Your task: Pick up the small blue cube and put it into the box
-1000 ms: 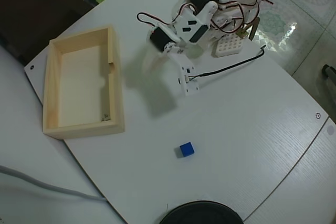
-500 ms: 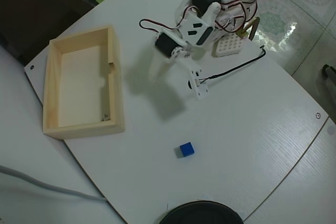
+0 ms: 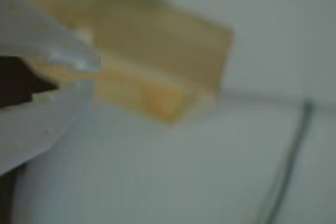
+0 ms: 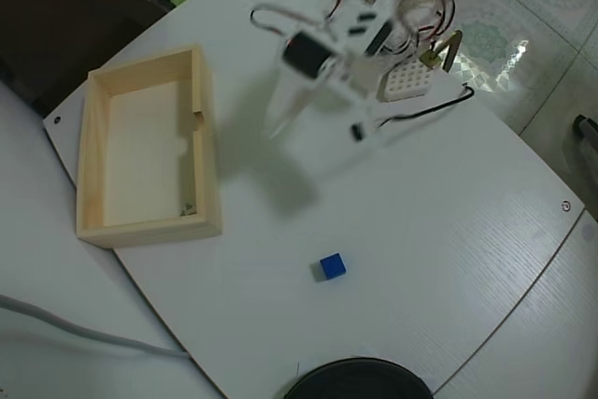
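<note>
The small blue cube (image 4: 332,266) lies alone on the white table, low in the overhead view and right of the box. The box (image 4: 210,167), pale wood and empty, sits at the left; the wrist view shows it as a blur (image 3: 163,61) straight ahead. My gripper (image 4: 277,126) hangs raised and motion-blurred over the table's upper middle, between the box and my base, well apart from the cube. In the wrist view my gripper (image 3: 92,76) enters from the left, its tips close together with nothing between them. That view does not show the cube.
A small white perforated block (image 4: 409,81) stands by my base, with a black cable (image 4: 420,115) running past it. A black round object (image 4: 360,380) sits at the table's bottom edge. A grey cable (image 4: 75,329) crosses the lower left. The wrist view shows a dark cable (image 3: 289,166).
My arm has lifted and swung upward in the overhead view, now motion-blurred. The blue cube and the box have not moved.
</note>
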Robot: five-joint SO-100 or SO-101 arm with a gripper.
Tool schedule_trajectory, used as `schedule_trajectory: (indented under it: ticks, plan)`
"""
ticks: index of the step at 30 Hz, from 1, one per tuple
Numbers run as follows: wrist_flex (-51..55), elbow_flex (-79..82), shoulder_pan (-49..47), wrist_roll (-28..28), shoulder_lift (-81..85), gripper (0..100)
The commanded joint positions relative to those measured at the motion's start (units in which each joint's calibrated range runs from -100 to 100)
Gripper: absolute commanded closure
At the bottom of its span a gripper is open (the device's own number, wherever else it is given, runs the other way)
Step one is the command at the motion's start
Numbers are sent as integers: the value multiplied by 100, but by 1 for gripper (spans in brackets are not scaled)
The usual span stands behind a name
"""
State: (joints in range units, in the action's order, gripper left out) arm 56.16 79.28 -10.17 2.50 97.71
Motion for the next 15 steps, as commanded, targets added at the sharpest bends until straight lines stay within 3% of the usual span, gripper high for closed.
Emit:
schedule_trajectory:
  ticks: [1,8,15]
  plan:
    - [272,-1086,-277,28,-422,99]
    - [858,-2624,-424,23,-2248,87]
    - [2022,-4380,-1279,28,-3973,86]
